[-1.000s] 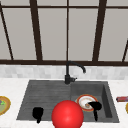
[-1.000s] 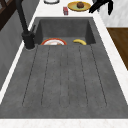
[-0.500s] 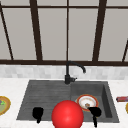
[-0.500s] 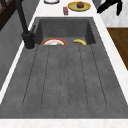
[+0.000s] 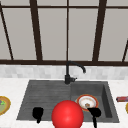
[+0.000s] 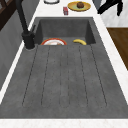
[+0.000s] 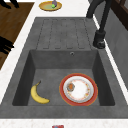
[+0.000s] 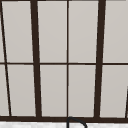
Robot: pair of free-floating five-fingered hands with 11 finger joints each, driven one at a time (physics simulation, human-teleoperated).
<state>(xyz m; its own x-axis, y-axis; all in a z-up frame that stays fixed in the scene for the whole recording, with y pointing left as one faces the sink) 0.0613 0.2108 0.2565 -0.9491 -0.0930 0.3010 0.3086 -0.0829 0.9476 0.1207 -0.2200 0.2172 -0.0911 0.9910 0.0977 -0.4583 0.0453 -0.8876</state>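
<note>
Two black hands are hovering at the front edge of the sink [image 5: 107, 100]: the left hand [image 5: 37, 113] is hanging in front of the ribbed drainboard [image 6: 65, 77], the right hand [image 5: 94, 112] is floating just in front of the basin, nearest the red-rimmed plate [image 5: 87, 101]. Whether either hand's fingers are curled or loose I cannot tell from where I'm standing; neither seems to be holding anything. Between them one big red ball [image 5: 67, 114] is sitting low in the front view, covering part of the sink's near edge. Counting what's in the basin: one plate [image 7: 78, 89], white inside with a red rim and some crumbs of food on it, lying flat on the bottom, and one banana [image 7: 38, 94] lying beside it, apart from it, toward the front wall. On the white counter [image 6: 112, 60] I'm seeing two yellow dishes: one with a brown lump [image 6: 79, 5] past the basin end, one with something green and grey [image 7: 51, 5] past the drainboard end. One small red packet [image 6: 65, 10] is lying next to the first dish. One black tap [image 5: 71, 72] is standing behind the sink, its spout arching toward the basin. The sink is dark grey stone, the floor is brown wood [image 6: 120, 42], and behind it all a large window with dark frames [image 8: 36, 60] is filling the wall.
</note>
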